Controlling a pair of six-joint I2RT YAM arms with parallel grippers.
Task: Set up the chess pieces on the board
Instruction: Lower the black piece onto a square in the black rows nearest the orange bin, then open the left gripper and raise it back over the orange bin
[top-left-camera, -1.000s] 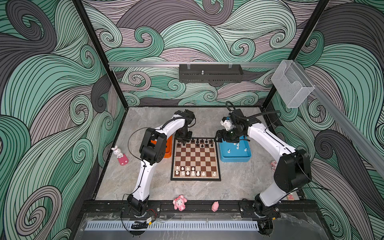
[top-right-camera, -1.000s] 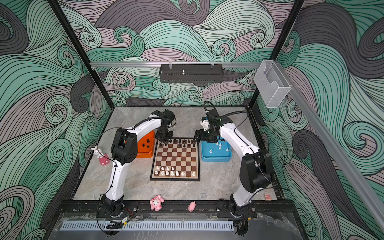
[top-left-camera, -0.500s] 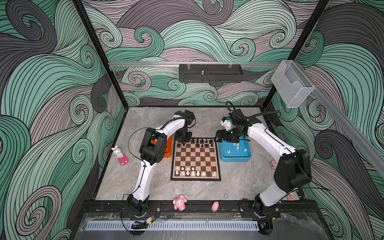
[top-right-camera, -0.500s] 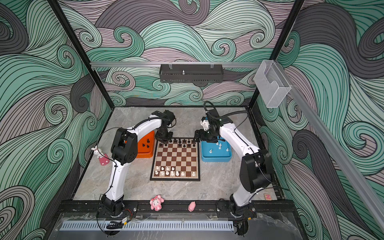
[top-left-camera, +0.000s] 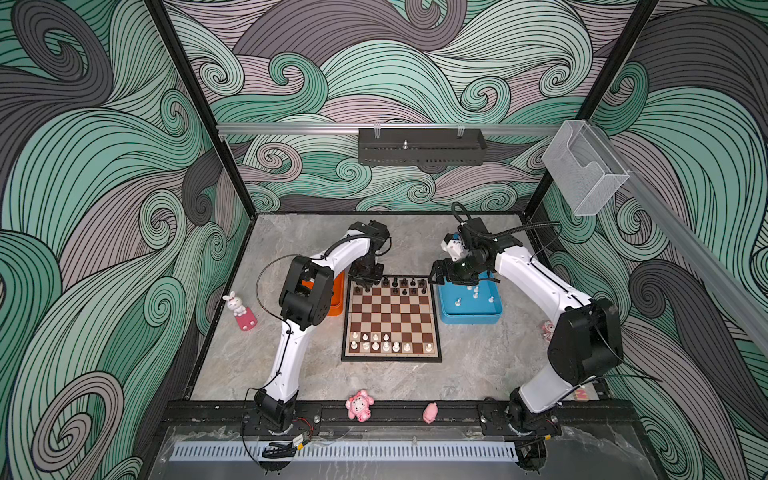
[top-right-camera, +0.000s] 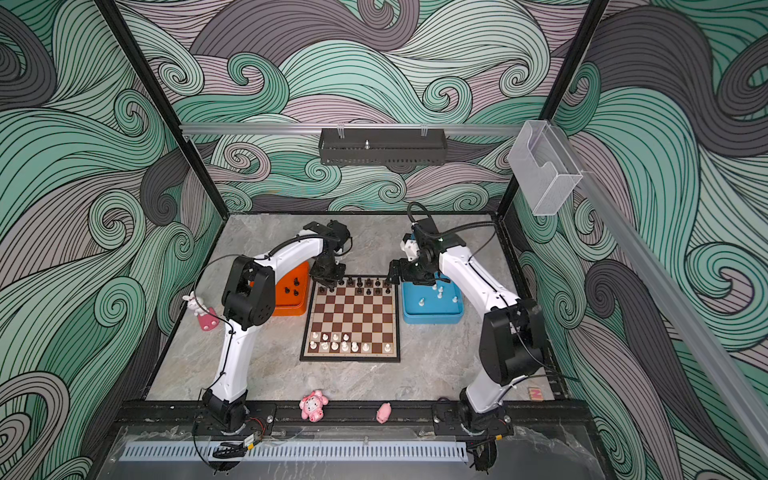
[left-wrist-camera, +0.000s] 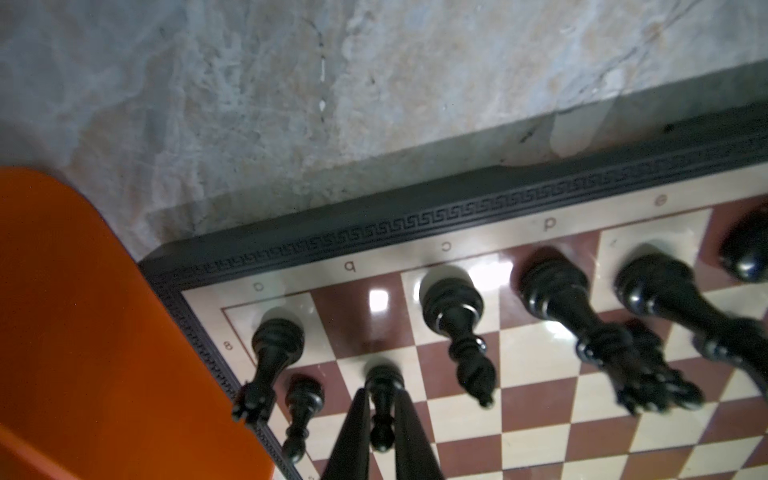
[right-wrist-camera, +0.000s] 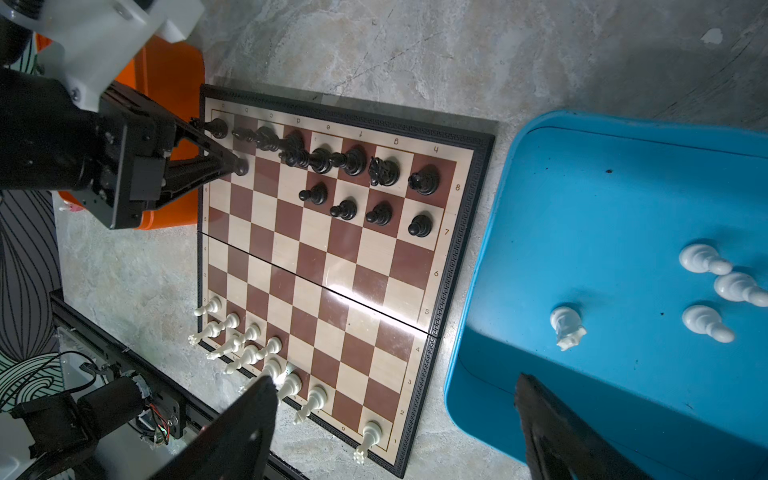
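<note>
Chess pieces (top-left-camera: 404, 284) are partly set on the board (top-left-camera: 390, 318), at the centre of both top views: black along its upper edge, white along its lower edge, with more white ones in the blue tray (top-left-camera: 469, 319) to its right. At the board's upper left corner, the left gripper (top-left-camera: 365, 287) is closed on a black pawn (left-wrist-camera: 382, 374) whose base seems to rest on a cream square beside another pawn (left-wrist-camera: 302, 399). I judge a good release opens slowly and lifts straight up, sparing the neighbours. The right gripper (right-wrist-camera: 395, 380) gapes wide and empty by the tray's rim
</note>
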